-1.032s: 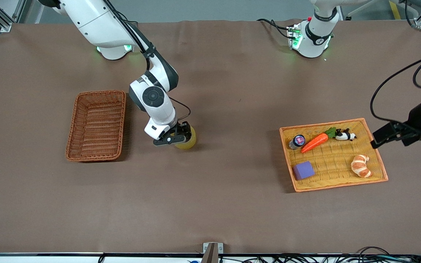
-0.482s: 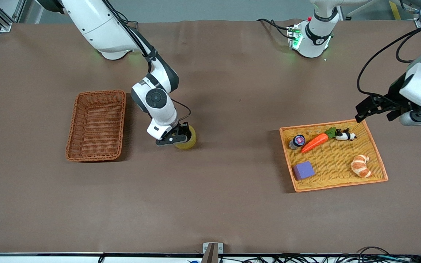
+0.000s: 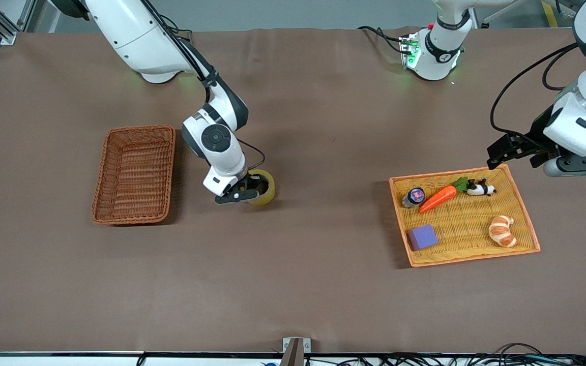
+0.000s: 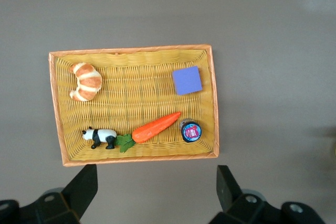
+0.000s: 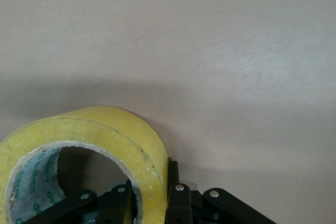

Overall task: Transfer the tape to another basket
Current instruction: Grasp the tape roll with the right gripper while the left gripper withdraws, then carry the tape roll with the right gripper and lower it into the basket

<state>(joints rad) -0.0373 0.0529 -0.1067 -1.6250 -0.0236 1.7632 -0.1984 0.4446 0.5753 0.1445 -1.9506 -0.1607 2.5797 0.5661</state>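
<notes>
Tape (image 3: 263,187) sits clamped in the right gripper (image 3: 244,192) fingers over the counter (image 3: 323,284), beside the basket (image 3: 135,175), not yet in; left gripper (image 3: 509,152) fingers apart, waiting.

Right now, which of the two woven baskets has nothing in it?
The deep reddish-brown basket at the right arm's end of the table; the flat yellow tray holds a carrot, croissant and other items.

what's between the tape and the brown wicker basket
Only the right gripper, shut on the tape, and bare tablecloth lie before the basket, as the front view shows.
</notes>
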